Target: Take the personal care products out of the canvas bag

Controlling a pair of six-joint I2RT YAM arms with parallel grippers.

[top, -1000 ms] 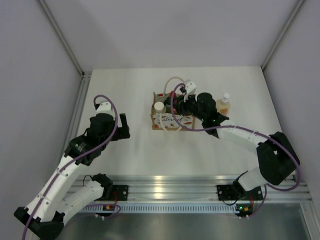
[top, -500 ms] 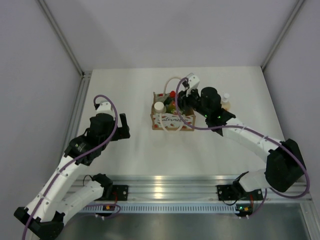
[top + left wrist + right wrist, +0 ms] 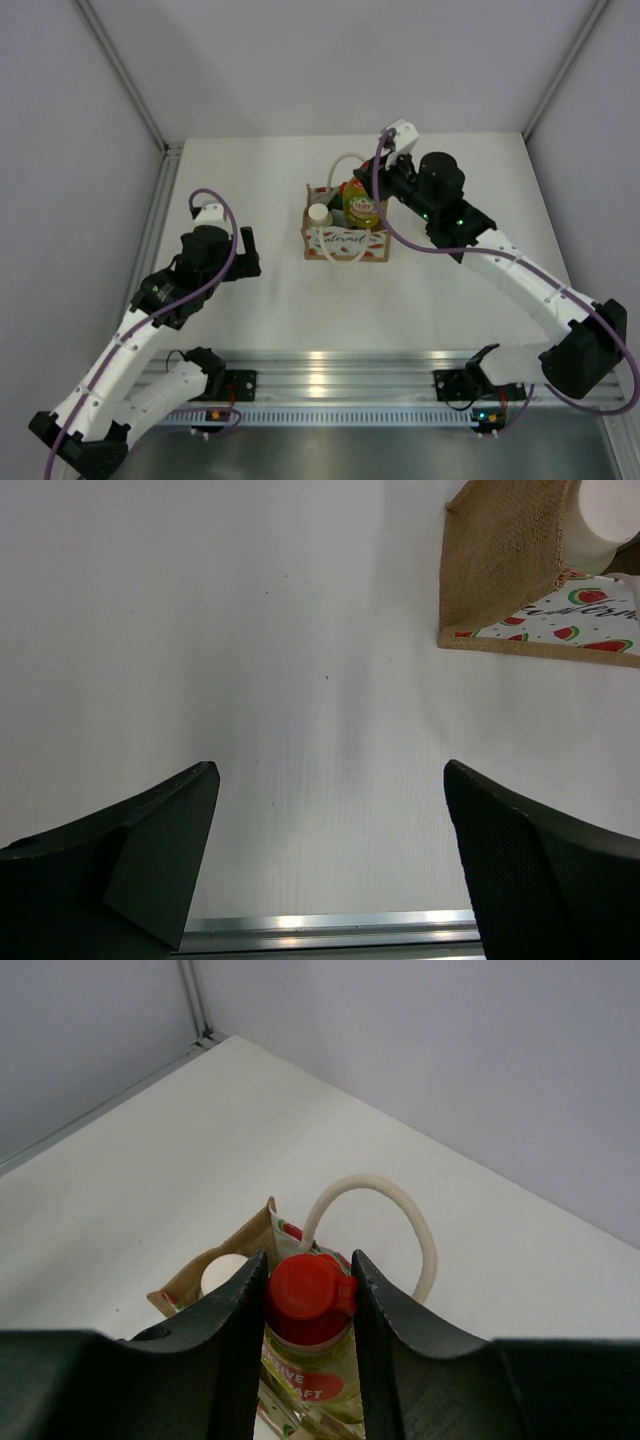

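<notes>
Item: yellow-green bottle, red cap, raised over the 3 o'clock half of the canvas bag; can't tell if its base is above the rim. Right gripper clamped on the cap. White-lidded cylinder in the bag at the bottle's 9 o'clock. Left gripper fingers apart, well off at the bag's 9 o'clock. Step: extraction lift. Next, likely: clear the loop handle, set down on the table.

Red-capped yellow-green bottle, watermelon-print tan bag
</notes>
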